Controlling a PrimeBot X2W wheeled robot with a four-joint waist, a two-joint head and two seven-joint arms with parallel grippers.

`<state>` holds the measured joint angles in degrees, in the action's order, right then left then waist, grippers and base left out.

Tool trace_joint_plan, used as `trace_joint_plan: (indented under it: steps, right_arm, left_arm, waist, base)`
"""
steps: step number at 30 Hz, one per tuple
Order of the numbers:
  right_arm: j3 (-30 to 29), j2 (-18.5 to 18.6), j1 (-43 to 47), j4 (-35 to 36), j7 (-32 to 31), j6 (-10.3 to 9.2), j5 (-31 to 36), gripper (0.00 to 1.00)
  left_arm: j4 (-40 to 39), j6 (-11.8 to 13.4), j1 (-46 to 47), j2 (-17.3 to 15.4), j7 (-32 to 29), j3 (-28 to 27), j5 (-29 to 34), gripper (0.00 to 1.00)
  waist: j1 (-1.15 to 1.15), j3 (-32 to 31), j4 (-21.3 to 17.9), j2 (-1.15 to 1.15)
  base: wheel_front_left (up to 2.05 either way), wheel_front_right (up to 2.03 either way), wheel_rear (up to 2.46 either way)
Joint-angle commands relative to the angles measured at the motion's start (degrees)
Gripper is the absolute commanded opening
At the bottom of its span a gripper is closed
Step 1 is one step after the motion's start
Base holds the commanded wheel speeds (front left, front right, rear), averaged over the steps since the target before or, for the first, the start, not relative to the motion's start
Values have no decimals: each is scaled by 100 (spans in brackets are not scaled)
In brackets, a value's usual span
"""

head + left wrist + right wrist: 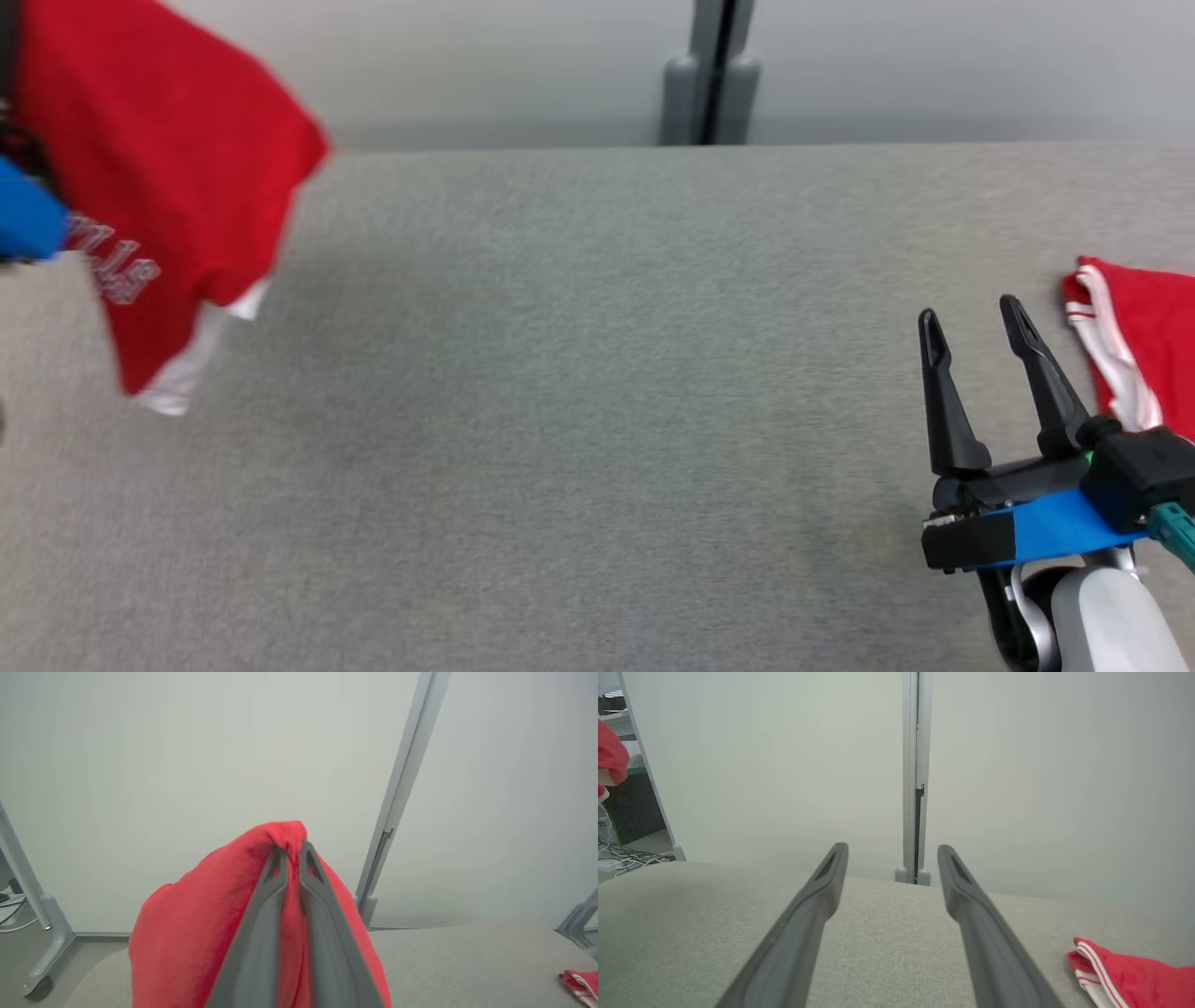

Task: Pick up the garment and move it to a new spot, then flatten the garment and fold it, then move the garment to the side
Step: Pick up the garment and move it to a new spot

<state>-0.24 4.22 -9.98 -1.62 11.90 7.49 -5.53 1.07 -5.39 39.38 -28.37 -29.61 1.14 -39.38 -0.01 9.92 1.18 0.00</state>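
- Head view, 10 o'clock: red garment [177, 177] with white lettering and a white hem, hanging in the air over the left end of the grey table [597, 392], blurred.
- Head view, 4 o'clock: right gripper [971, 317] low over the table, fingers pointing toward 12, jaws spread wide, nothing between them.
- Head view, 3 o'clock: second red cloth [1144, 336] with white stripes, lying on the table just beside the right gripper.
- Head view, 12 o'clock: grey post [711, 75] behind the table's far edge.
- Left wrist view, centre down to 6 o'clock: left gripper [293, 851] pinched tight on a fold of the garment, red fabric bunched over the tips and draped down toward 7 and 5.
- Left wrist view, 4 o'clock corner: the second red cloth on the table, well apart from the held garment.
- Right wrist view, 6 o'clock: the right gripper's two fingers wide apart, bare table between them.
- Right wrist view, 4 o'clock: the second red cloth on the table; at the 10 o'clock edge, a bit of the garment up in the air.
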Motion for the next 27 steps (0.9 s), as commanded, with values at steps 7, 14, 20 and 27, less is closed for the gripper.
trace_joint_plan:
  steps: [7,14,20,27]
  right_arm:
    - [53,-51,239,5,-50,0,-67,100]
    - [122,-73,258,64,-88,0,-97,100]
    - [135,-84,211,83,-81,0,-138,100]
    - [57,-87,269,83,-90,0,-94,100]
  left_arm:
    - [-436,-70,59,565,-74,625,-166,0]
    - [-201,2,-354,1335,285,1054,-337,0]
    - [910,148,-849,1783,1033,1183,-128,0]
    - [2311,291,-1299,2119,1867,1413,226,0]
  waist:
    - [1,-490,-666,0]
    - [1,-406,-1165,0]
    - [1,-283,-1476,0]
    - [1,-266,-1455,0]
  base:
    - [0,0,0]
    - [0,0,0]
    - [0,0,0]
    - [0,0,0]
